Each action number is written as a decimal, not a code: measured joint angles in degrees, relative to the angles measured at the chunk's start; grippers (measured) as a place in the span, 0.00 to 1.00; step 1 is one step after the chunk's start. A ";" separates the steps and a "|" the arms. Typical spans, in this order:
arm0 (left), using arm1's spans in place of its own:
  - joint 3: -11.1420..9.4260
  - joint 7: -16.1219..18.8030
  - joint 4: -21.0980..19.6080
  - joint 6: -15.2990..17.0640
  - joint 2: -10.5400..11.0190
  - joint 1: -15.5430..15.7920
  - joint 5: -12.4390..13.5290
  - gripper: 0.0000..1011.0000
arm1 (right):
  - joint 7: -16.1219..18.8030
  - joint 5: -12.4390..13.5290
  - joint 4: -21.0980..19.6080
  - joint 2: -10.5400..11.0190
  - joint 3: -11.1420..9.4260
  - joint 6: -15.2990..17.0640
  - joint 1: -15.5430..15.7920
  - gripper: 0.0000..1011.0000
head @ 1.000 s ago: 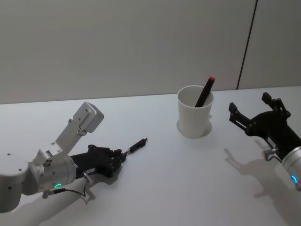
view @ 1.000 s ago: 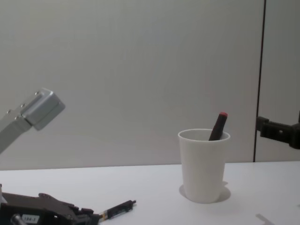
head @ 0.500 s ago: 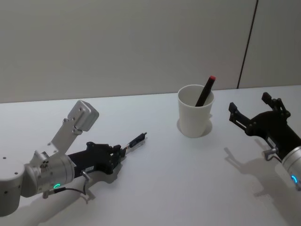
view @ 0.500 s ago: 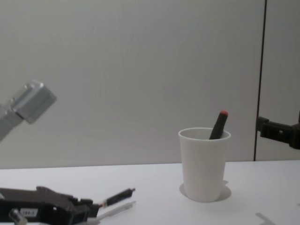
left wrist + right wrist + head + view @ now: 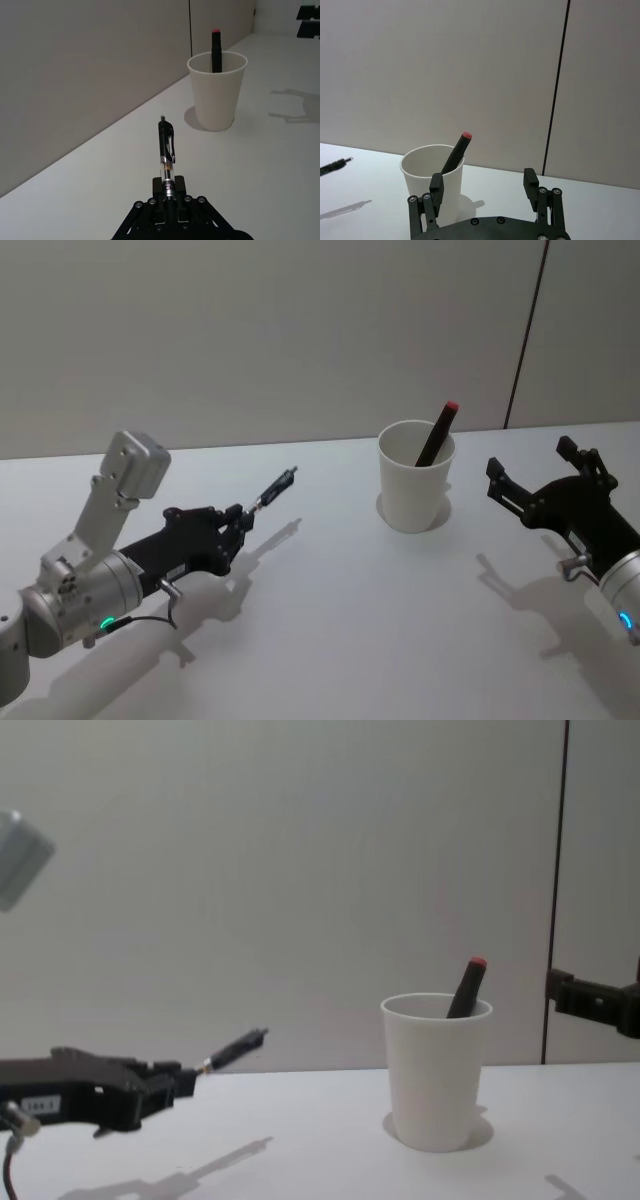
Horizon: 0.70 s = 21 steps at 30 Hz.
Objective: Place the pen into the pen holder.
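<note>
Now, at the left, the left gripper (image 5: 237, 522) pinches the pen (image 5: 272, 491) by its end, holding it clear of the table (image 5: 350, 630) and angled up, probably so it can pass over the rim of the cup (image 5: 413, 490), which stands mid-table with a red-capped marker (image 5: 437, 435) leaning inside; the right gripper (image 5: 540, 468) hovers beside it, fingers spread, idle

The pen (image 5: 272, 490), in the left gripper (image 5: 237, 520) over the table (image 5: 350, 630), is left of the cup (image 5: 412, 495) holding a marker (image 5: 438, 433); the right gripper (image 5: 535, 468) is on its right.
</note>
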<state>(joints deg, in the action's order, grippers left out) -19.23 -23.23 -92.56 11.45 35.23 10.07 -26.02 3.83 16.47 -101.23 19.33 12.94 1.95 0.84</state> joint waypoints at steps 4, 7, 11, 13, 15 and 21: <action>0.41 1.28 -1.07 -1.91 0.52 -0.72 -1.26 0.14 | 0.00 0.00 0.00 0.00 0.00 0.00 0.00 0.99; 0.71 2.10 -1.82 -3.40 0.83 -1.21 -2.04 0.14 | 0.00 0.00 0.00 0.00 0.00 0.00 0.00 0.99; 1.04 2.95 -2.77 -5.82 1.01 -1.79 -3.20 0.14 | 0.00 0.00 0.00 0.00 0.00 0.00 0.00 0.99; 1.11 3.15 -3.02 -6.61 1.01 -1.90 -3.50 0.14 | 0.00 0.00 0.00 0.00 0.00 0.00 0.00 0.99; 1.20 3.45 -3.39 -8.02 0.93 -2.04 -4.01 0.13 | 0.00 0.00 0.00 0.00 0.00 0.00 0.00 0.99; 1.24 3.55 -4.10 -10.78 0.30 -2.08 -4.78 0.14 | 0.00 0.00 0.00 0.00 0.00 0.00 0.00 0.99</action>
<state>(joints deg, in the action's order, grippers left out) -17.99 -19.67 -96.66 0.67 35.53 7.99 -30.80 3.83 16.46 -101.23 19.34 12.94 1.95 0.84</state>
